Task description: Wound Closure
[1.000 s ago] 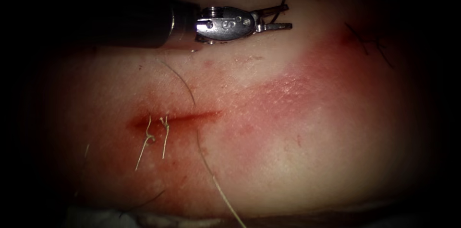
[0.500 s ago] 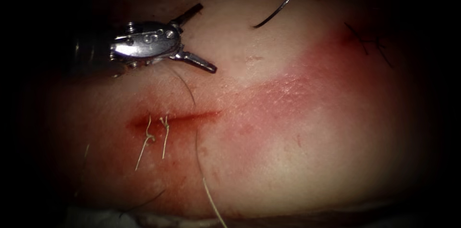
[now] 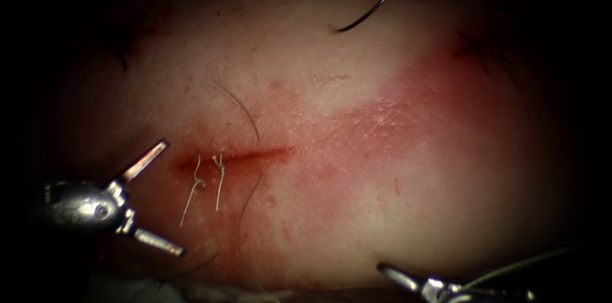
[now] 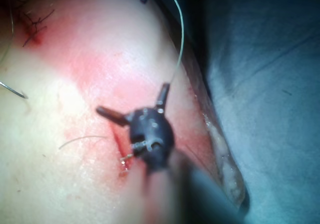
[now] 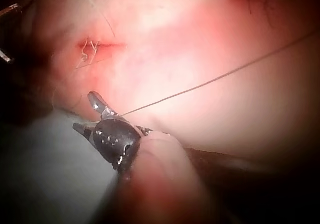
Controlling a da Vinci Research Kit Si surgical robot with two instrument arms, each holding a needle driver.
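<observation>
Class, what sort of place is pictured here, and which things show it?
Probably a surgical training bench: a pale pink slab of tissue with a short red cut, a dark curved needle lying loose, and a blue-grey cloth underneath.

The left arm's silver wristed needle driver [image 3: 153,198] is seen low at left, jaws spread wide and empty. The right arm's slim metal tool [image 3: 408,277] is seen low at right, jaws parted.
</observation>
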